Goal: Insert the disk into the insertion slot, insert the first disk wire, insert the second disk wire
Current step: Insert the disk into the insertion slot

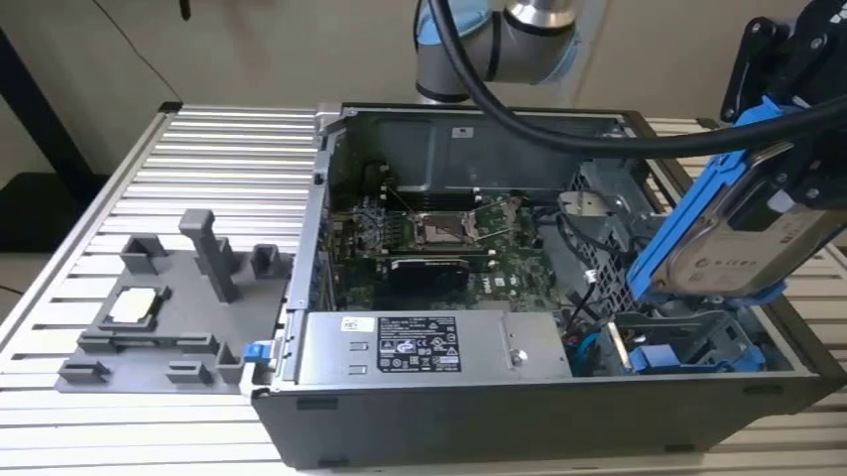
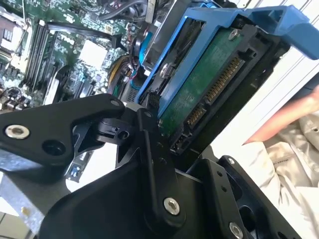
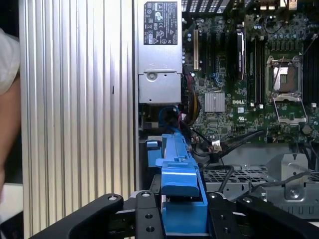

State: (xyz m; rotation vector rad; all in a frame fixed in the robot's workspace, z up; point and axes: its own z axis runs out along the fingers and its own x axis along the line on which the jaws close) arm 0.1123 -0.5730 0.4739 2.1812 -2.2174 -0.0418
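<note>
Status: the disk [image 1: 735,238] is clamped in the hand [image 3: 182,221], with fingers [image 3: 144,216] closed on both sides of the blue carrier frame [image 3: 180,169]. It is held tilted, just above the insertion slot [image 1: 688,335], lower edge near the slot mouth. Contact with the cage cannot be confirmed. The disk is not seated, and the connector row [image 2: 219,82] is exposed at the gripped end.

Risks, as judged:

1. Tilt. The slot is judged about as wide as the carrier. A skewed entry is likely to jam a rail on the sheet-metal lip, and the disk may be twisted in the grip.
2. Cables. Black wires [image 1: 582,288] and a blue cable [image 1: 592,347] are bundled just beside the slot, on the motherboard [image 1: 437,233] side. If 1 is caught under the carrier, it may be pinched or the disk stopped short.
3. A blue plastic part [image 1: 656,357] is seen inside the slot. Whether it is an obstruction cannot be told.
4. Leverage. The carrier is gripped at the end far from the slot, so any side load at the lip is likely to cause slip at the fingers.
5. A person's arm [image 2: 289,119] is seen well apart from the slot, beyond the tabletop [image 3: 75,99]. A pinch hazard is created if it is brought closer.
</note>
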